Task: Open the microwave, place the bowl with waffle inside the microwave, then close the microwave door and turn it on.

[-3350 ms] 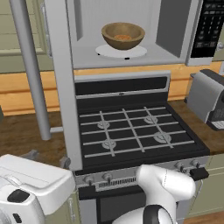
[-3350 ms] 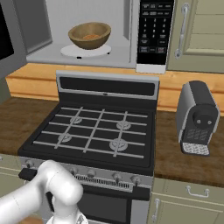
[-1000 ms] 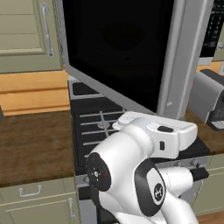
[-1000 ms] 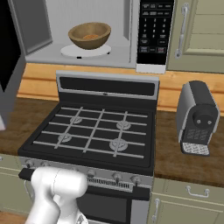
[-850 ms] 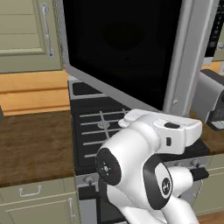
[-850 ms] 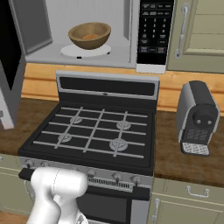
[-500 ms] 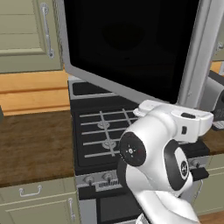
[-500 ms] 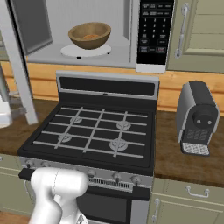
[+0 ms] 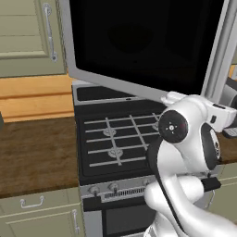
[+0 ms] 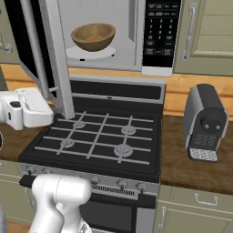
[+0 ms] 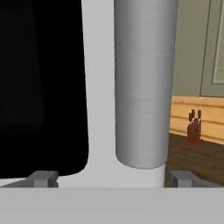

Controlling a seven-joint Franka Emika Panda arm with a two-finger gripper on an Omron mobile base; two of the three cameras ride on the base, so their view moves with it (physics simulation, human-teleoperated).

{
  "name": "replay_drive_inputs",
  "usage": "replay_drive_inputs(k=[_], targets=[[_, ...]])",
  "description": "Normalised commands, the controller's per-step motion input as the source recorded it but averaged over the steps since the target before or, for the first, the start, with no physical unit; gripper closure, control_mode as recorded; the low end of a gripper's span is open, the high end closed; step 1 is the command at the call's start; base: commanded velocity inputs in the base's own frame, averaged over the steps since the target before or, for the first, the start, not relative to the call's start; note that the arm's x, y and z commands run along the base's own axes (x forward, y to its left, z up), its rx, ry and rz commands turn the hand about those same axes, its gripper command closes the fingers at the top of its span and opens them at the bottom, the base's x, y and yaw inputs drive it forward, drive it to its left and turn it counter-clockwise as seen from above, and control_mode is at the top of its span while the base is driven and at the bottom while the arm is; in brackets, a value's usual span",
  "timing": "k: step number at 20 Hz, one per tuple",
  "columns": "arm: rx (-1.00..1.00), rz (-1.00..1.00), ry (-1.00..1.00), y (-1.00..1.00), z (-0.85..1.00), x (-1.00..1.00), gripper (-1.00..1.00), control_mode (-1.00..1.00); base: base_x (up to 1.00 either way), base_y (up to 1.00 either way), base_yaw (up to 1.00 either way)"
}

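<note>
The microwave stands with its cavity showing, and the tan bowl sits on the white turntable with the orange-brown waffle inside it. The microwave door stands partly swung in, its black glass wide across the left base view and its edge beside the cavity. In the hand view my gripper is open. Its fingertips straddle the lower end of the silver bar handle without closing on it. My white hand hangs left of the door's bottom corner.
The black gas stove lies under the microwave. A small grey coffee machine stands on the wooden counter to its right. Beige cabinets flank the microwave. My white arm rises over the stove's front right.
The door has swung toward the microwave, its edge and handle now inside the right base view. My hand followed it, moving right in the left base view.
</note>
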Motion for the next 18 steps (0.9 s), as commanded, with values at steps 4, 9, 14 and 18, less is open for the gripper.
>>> replay_drive_inputs(k=[4, 9, 14, 18], targets=[[0.10, 0.08, 0.00, -0.44, 0.00, 0.22, -1.00, -1.00, 0.00, 0.00, 0.00], [0.02, 0.10, 0.00, -0.06, 0.00, 0.59, -1.00, -1.00, 0.00, 0.00, 0.00], [0.00, 0.19, -0.02, -0.14, 0.00, 0.52, -1.00, -1.00, 0.00, 0.00, 0.00], [0.00, 0.25, 0.00, -0.26, 0.00, 0.52, -1.00, -1.00, 0.00, 0.00, 0.00]])
